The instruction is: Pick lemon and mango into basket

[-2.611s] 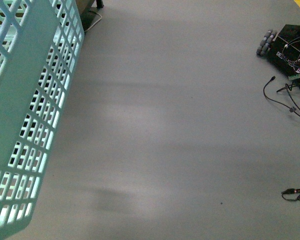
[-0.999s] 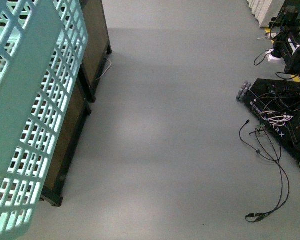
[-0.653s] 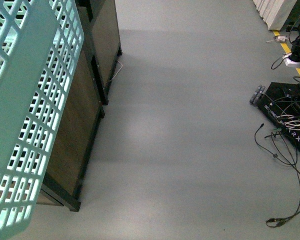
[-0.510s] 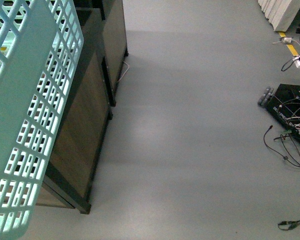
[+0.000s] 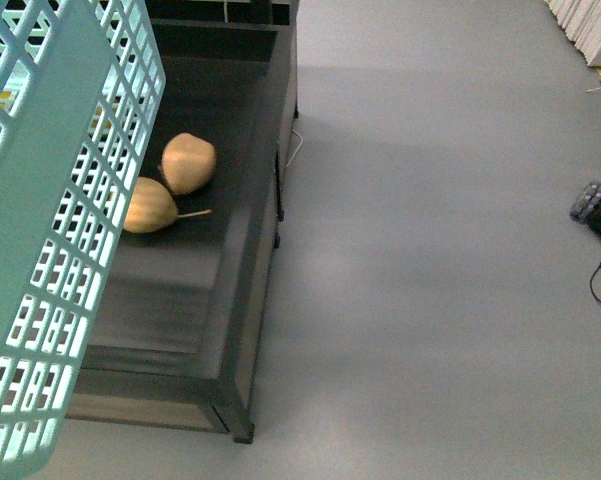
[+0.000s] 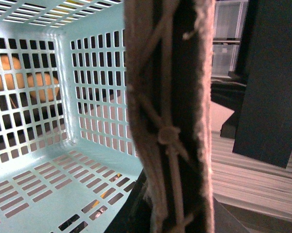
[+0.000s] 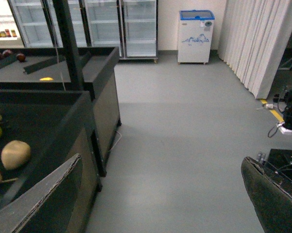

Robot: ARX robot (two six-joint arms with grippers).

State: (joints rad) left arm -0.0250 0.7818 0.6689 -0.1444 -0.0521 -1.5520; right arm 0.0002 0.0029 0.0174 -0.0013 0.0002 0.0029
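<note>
Basket (image 5: pixel 50 250) overlaps the bin (image 5: pixel 250 330) edge; floor (image 5: pixel 430 250) open rightward.

A grocery shop — glass-door fridges (image 7: pixel 104 26), a chest freezer (image 7: pixel 196 39), dark produce bins (image 5: pixel 245 150) of loose fruit (image 5: pixel 188 162), a teal shopping basket (image 5: pixel 40 250).

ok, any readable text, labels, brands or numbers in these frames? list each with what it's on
No text is legible in any view.
On the chest freezer: a blue graphic on its white front, too blurred to read.
In the glass-door fridges: any labels are too small to read.
On the basket and the display bin: no markings visible.
</note>
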